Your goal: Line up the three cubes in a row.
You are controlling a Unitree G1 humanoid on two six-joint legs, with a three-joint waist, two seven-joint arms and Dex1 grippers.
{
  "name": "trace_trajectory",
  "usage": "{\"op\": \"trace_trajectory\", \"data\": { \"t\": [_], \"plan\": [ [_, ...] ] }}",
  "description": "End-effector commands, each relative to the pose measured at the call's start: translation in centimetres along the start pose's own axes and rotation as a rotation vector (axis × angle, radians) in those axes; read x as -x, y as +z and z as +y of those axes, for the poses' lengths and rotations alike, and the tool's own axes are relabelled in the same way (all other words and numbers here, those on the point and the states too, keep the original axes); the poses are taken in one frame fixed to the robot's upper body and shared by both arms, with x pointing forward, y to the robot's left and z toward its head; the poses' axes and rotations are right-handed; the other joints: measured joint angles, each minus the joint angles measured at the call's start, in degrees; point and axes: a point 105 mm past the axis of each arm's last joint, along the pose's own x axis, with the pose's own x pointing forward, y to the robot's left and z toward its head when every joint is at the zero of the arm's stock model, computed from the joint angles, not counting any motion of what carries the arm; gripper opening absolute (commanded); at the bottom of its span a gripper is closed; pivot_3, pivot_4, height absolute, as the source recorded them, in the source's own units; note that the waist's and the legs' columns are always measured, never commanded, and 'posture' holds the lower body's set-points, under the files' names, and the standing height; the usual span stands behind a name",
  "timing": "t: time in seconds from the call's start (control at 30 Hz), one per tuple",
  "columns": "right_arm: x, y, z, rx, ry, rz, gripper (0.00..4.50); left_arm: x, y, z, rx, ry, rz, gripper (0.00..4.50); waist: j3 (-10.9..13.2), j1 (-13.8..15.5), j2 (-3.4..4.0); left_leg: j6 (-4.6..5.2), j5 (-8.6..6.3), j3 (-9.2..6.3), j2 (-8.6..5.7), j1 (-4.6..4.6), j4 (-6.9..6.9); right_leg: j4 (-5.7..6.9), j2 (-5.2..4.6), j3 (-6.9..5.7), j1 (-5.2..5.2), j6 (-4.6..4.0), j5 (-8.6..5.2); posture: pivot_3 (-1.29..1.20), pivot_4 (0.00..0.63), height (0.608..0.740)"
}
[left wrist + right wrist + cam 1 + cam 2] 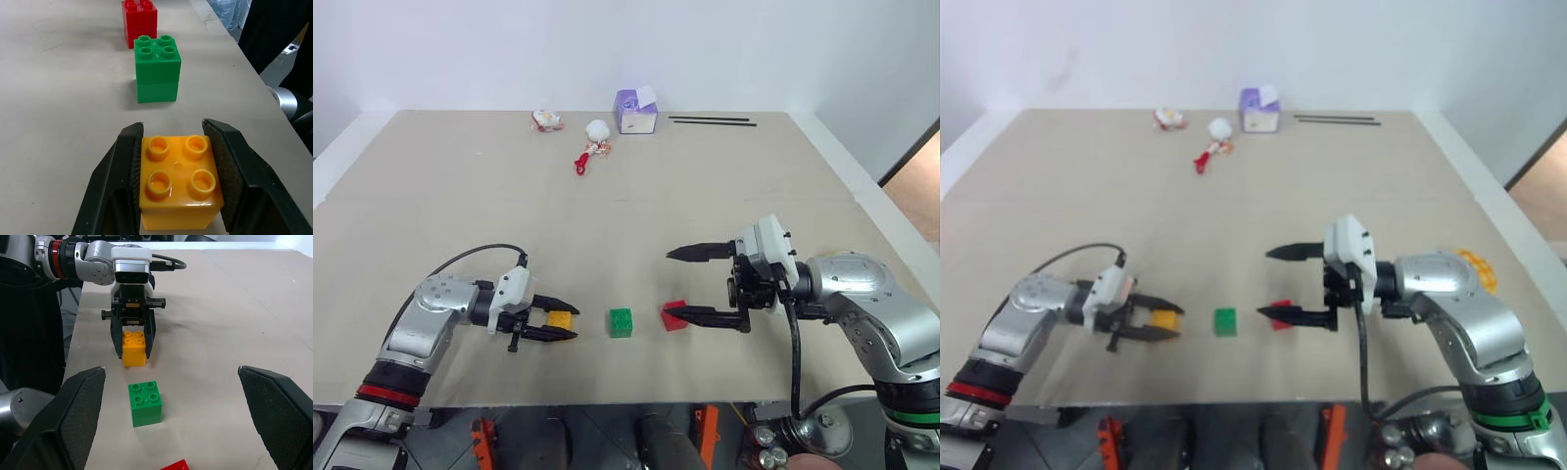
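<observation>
On the table (431,196), the left end effector (564,325) grips the yellow cube (178,182), roughly aligned with the green cube (622,322) and red cube (674,315). The right end effector (679,285) is wide open (holding nothing). Remaining: release yellow.

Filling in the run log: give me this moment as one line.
left gripper: shut on yellow-orange cube | right gripper: jaws open, empty | green cube, red cube: on table

Legible text, labels, brands, numbers, signs: none found. Markings on purple-and-white box (635,112) at far table edge too small to read.
</observation>
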Motion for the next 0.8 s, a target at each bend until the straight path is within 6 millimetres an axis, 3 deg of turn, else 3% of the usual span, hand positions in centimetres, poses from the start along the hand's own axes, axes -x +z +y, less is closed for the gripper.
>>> {"op": "trace_trajectory", "data": {
  "t": [0.03, 0.13, 0.17, 0.37, 0.67, 0.8],
  "plan": [
    [0.3, 1.1, 0.2, 0.043, -0.008, -0.019, 4.50, 0.1, -0.3, -0.1, 0.005, -0.001, 0.012, 1.35, 0.00, 0.00, 0.00, 0.00, 0.00, 0.00, 0.00, 0.00, 0.00, 0.00, 0.00, 0.00, 0.00, 0.00, 0.00, 0.00, 0.150, 0.740],
    [0.3, 1.0, 0.1, 0.041, -0.008, -0.017, 4.50, 0.0, -0.4, -0.2, 0.002, 0.001, 0.012, 1.35, 0.00, 0.01, 0.00, 0.00, 0.00, 0.00, 0.00, 0.00, 0.02, 0.00, -0.01, 0.01, 0.02, 0.01, 0.00, 0.00, 0.150, 0.740],
    [0.3, 1.0, 0.1, 0.041, -0.009, -0.016, 4.50, 0.0, -0.4, -0.2, 0.003, 0.002, 0.011, 2.37, 0.00, 0.01, 0.00, 0.00, 0.00, 0.00, -0.01, 0.00, 0.03, 0.00, -0.01, 0.01, 0.02, 0.01, 0.01, 0.00, 0.150, 0.740],
    [0.3, 1.0, 0.0, 0.042, -0.004, -0.014, 4.50, 0.0, -0.2, -0.2, 0.001, 0.008, 0.001, 4.32, 0.00, 0.03, 0.00, 0.00, 0.00, 0.00, -0.01, -0.02, 0.03, 0.00, -0.01, 0.00, 0.01, 0.01, 0.01, 0.00, 0.150, 0.740],
    [0.3, 1.0, -0.2, 0.043, 0.002, -0.014, 4.50, 0.1, 0.7, 0.0, -0.008, 0.018, -0.026, 4.42, 0.00, 0.03, 0.00, 0.00, 0.00, 0.00, -0.01, -0.02, 0.04, 0.00, -0.01, 0.00, 0.01, 0.01, 0.01, 0.00, 0.150, 0.740],
    [0.4, 1.1, 0.0, 0.038, 0.003, -0.018, 4.50, 0.1, 2.7, 0.4, -0.021, 0.045, -0.089, 4.42, 0.00, 0.03, 0.00, 0.00, 0.00, 0.00, -0.01, -0.03, 0.04, 0.00, -0.02, 0.00, 0.01, 0.02, 0.01, 0.00, 0.150, 0.740]
  ]
}}
